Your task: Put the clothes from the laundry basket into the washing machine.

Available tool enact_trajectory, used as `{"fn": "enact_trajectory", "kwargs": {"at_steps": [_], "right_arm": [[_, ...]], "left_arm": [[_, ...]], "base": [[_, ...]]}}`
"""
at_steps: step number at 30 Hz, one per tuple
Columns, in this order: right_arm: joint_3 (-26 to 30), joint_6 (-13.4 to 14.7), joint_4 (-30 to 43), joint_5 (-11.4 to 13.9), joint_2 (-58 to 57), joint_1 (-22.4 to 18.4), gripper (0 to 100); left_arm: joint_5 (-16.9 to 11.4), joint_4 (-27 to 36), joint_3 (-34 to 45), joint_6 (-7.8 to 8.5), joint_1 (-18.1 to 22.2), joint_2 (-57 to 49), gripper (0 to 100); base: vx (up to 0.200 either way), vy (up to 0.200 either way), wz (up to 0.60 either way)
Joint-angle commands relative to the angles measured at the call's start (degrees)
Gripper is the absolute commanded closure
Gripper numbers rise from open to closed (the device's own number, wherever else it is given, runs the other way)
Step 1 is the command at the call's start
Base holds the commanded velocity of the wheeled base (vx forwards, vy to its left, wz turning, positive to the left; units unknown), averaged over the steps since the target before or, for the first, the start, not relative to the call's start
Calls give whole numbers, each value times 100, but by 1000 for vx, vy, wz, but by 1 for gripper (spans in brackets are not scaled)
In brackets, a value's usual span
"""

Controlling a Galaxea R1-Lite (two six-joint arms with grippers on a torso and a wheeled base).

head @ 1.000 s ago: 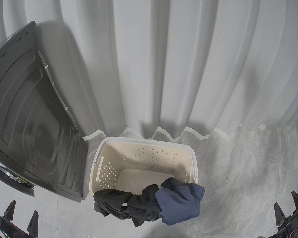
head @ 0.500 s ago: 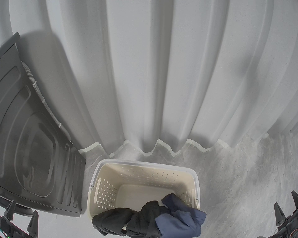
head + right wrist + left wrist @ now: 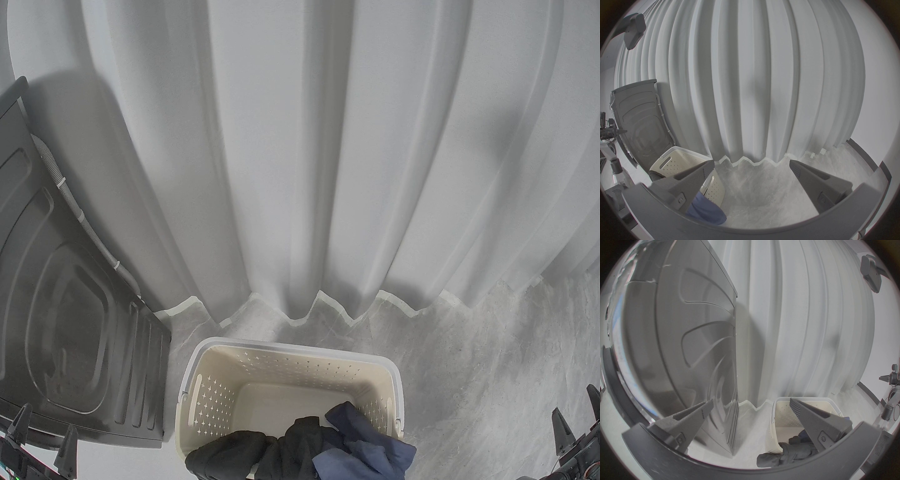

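Clothes on the laundry basket rim seem soft and light, best pinched at a thick fold; left gripper and right gripper both stand open.

Drives the whole body forward toward the curtain, sliding laundry basket, clothes and washing machine lower in frame without moving them; reveals more curtain.

Left gripper gapes toward washing machine beside laundry basket
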Motion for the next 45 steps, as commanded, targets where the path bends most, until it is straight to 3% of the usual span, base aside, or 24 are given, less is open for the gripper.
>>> {"fn": "enact_trajectory", "kwargs": {"at_steps": [1,45], "right_arm": [[92,0,0,2,-66,6,0],[92,0,0,2,-75,-2,0]], "left_arm": [[1,0,101,-4,0,-95,0],[1,0,101,-4,0,-95,0]], "base": [[200,0,0],[27,0,0]]}}
